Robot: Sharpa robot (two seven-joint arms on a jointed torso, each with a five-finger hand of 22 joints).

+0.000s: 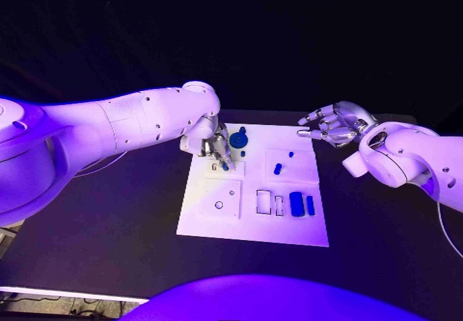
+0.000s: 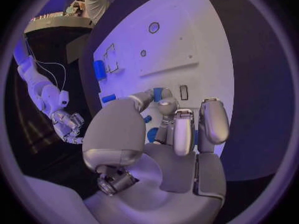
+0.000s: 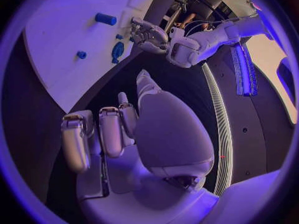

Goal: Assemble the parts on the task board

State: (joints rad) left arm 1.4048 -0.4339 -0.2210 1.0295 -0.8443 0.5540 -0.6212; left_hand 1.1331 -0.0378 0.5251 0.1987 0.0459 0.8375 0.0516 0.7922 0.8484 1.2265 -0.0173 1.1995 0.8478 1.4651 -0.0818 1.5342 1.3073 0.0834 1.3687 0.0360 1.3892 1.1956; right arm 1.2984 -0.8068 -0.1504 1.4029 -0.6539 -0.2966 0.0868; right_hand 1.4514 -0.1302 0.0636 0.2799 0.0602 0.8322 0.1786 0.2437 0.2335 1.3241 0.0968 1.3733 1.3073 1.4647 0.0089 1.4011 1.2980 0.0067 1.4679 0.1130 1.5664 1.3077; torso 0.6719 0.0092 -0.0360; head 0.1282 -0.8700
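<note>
The white task board (image 1: pixel 253 224) lies in the middle of the black table. My left hand (image 1: pixel 214 143) hovers low over its far left part and pinches a small blue part (image 2: pixel 158 92) between thumb and a fingertip; its tip (image 1: pixel 225 166) pokes out below the fingers. Next to that hand lies a round blue part (image 1: pixel 238 140). Two short blue pegs (image 1: pixel 278 168) lie on the far right section, and two blue blocks (image 1: pixel 296 204) stand by the rectangular slots (image 1: pixel 263 202). My right hand (image 1: pixel 333 124) hangs off the board's far right corner, fingers apart, holding nothing (image 3: pixel 124 134).
Two round holes (image 1: pixel 219 204) sit in the board's near left panel. Black table (image 1: pixel 106 221) surrounds the board on all sides. My bulky left arm (image 1: pixel 116 127) reaches in across the table's left half.
</note>
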